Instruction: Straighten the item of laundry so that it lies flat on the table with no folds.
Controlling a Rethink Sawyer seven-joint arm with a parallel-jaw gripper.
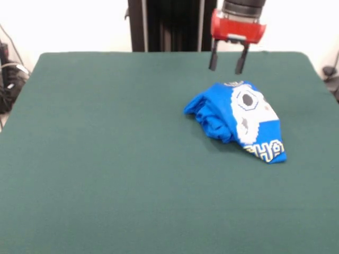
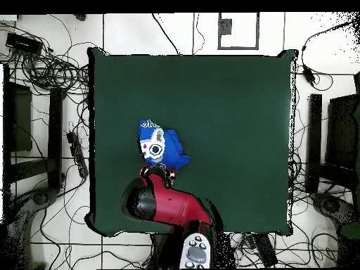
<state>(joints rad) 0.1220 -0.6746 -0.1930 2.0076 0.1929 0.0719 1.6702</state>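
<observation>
The table [image 1: 106, 174] carries the item of laundry [image 1: 235, 119] at about 3 o'clock from its centre in the front view, bunched into a folded mound, lettered hem toward the camera. The gripper [image 1: 228, 66] hangs at 12 o'clock of the mound, fingers [image 1: 213, 60] moderately apart and empty. The cloth is judged light, limp and non-fragile; pinch an outer edge, not the bunched centre.

Table [image 1: 106, 159]: green surface bare from 6 through 12 o'clock in the front view, open to passage. Sole obstacle: crumpled shirt [image 1: 235, 119] at about 2 o'clock, raised in folds. Gripper [image 1: 228, 62] hangs just above the shirt's 12 o'clock edge, fingers parted, apart from the cloth.
</observation>
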